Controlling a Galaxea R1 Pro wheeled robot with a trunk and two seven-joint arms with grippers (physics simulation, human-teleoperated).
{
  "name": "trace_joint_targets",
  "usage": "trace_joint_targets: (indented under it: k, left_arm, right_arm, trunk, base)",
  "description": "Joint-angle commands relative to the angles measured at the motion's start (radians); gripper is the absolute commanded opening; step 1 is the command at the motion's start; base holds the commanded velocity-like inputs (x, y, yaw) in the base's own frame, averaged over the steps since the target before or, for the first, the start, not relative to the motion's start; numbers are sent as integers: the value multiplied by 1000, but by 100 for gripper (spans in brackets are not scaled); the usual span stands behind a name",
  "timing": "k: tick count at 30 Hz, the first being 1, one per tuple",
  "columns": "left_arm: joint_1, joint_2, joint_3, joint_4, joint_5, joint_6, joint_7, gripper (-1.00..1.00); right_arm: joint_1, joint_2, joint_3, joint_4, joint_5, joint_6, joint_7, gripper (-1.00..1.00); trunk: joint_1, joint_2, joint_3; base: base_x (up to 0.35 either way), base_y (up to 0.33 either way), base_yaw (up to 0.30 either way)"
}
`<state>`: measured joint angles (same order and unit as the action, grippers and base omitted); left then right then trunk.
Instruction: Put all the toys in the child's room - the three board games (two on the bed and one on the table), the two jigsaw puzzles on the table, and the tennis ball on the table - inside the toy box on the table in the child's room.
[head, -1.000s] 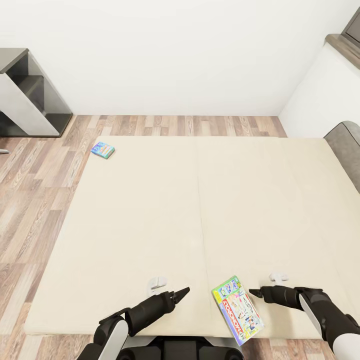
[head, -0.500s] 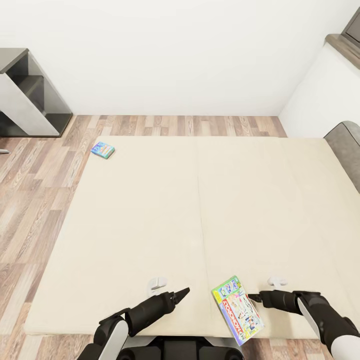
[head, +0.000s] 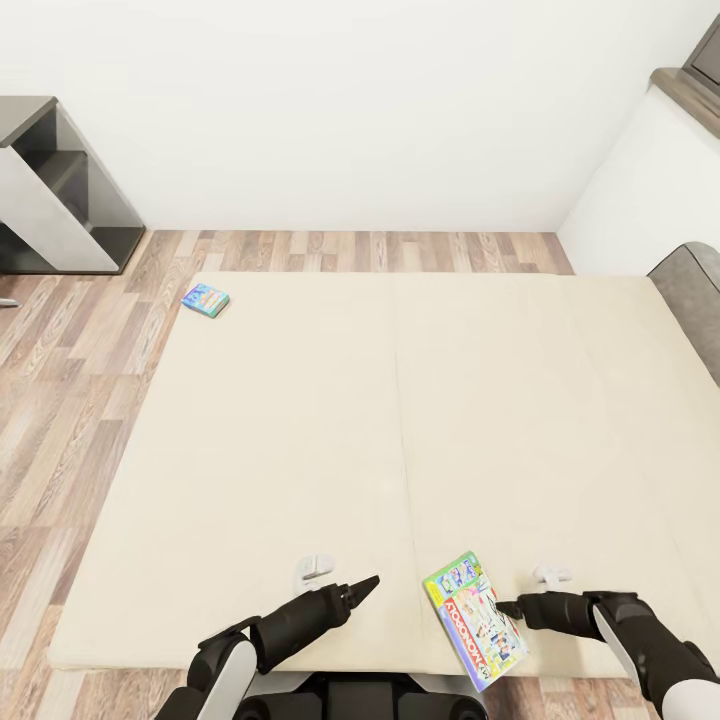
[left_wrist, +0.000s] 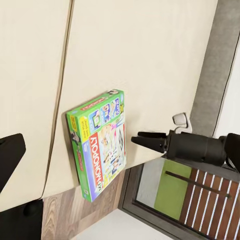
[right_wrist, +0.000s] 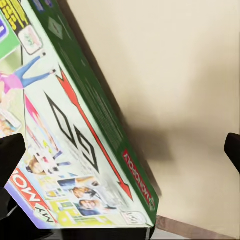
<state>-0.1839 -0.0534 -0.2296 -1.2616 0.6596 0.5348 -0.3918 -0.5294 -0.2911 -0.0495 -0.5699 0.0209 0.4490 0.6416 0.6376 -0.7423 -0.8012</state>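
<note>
On the bed (head: 400, 420) lie two board games: one Monopoly box (head: 475, 620) at the near edge, lettered "MONOPOLY", and one small blue box (head: 205, 299) at the far left corner, its print too small to read. Right gripper (head: 510, 607) sits just beside the Monopoly box; the right wrist view shows its jaws apart. Left gripper (head: 367, 582) hovers nearby, jaws apart in its wrist view.
</note>
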Motion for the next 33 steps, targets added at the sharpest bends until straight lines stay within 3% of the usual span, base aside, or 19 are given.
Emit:
trace_joint_targets:
  k: [1,11,33]
  left_arm:
    - [0,0,1,-1,8,8,1,100]
    - [0,0,1,-1,8,8,1,100]
    - [0,0,1,0,8,8,1,100]
  right_arm:
    - [3,1,2,-1,4,8,5,100]
    - [21,11,44,-1,8,8,6,100]
    - [29,17,66,-1,8,6,6,100]
  trunk:
    - [0,-1,-1]
    - [0,-1,-1]
    - [0,-1,-1]
  base:
    - [0,0,0]
    - [0,0,0]
    - [0,0,0]
